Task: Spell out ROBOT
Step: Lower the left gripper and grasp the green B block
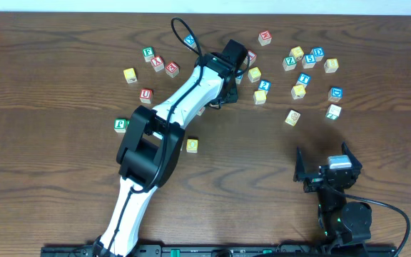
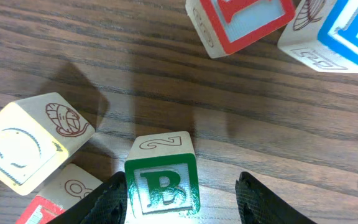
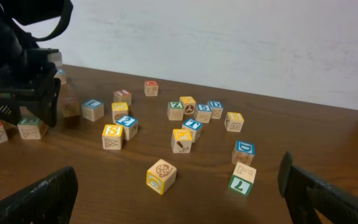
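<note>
Left tool (image 2: pixel 182 196) around one green B cube (image 2: pixel 161 182), jaws apart

Left pincer (image 2: pixel 182 198) is hemmed in: green B cube (image 2: pixel 161 183) sits between the jaws against one finger, with a gap on the other side. Yellow-faced cube (image 2: pixel 23 146) and red-lettered cube (image 2: pixel 45 208) crowd just outside that finger. Bare worktop (image 2: pixel 260 124) ahead of the B. Overhead, the left arm (image 1: pixel 184 107) lies diagonally across the middle, walling off the left cubes (image 1: pixel 155 64) from the right cluster (image 1: pixel 309 68). Right pincer (image 1: pixel 327 163), jaws wide, has bare wood all round; nearest cube (image 1: pixel 292 117) is well ahead.
</note>
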Robot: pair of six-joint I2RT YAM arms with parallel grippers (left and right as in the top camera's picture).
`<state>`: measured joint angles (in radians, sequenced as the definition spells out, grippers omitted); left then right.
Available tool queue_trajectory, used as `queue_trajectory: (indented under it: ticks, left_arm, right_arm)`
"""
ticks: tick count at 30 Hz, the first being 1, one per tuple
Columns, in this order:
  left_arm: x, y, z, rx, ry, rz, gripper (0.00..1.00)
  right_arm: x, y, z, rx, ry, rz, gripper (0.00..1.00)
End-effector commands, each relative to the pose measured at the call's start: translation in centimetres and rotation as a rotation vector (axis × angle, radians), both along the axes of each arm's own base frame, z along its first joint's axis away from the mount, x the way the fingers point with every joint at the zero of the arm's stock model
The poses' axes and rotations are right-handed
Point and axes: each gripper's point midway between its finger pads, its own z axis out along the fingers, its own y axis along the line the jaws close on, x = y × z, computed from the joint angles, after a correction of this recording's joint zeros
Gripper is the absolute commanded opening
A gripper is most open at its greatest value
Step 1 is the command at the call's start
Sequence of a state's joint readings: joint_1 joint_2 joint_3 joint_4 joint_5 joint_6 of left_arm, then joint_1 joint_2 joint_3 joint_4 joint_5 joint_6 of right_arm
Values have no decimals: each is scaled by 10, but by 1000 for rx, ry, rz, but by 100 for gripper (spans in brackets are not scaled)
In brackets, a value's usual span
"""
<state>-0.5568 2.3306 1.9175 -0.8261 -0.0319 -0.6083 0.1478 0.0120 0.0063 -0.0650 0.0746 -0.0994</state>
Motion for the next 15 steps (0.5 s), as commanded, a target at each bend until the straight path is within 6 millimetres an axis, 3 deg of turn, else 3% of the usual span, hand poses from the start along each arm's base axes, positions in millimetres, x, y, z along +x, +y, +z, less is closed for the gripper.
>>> queue_trajectory:
  ticks: [1, 15]
  left_arm:
    - [-5, 3, -22, 24, 43, 17, 55]
    - [-4, 3, -24, 23, 40, 18, 51]
  right_arm:
    - [0, -1, 0, -10, -2, 0, 99]
    - [0, -1, 0, -10, -2, 0, 99]
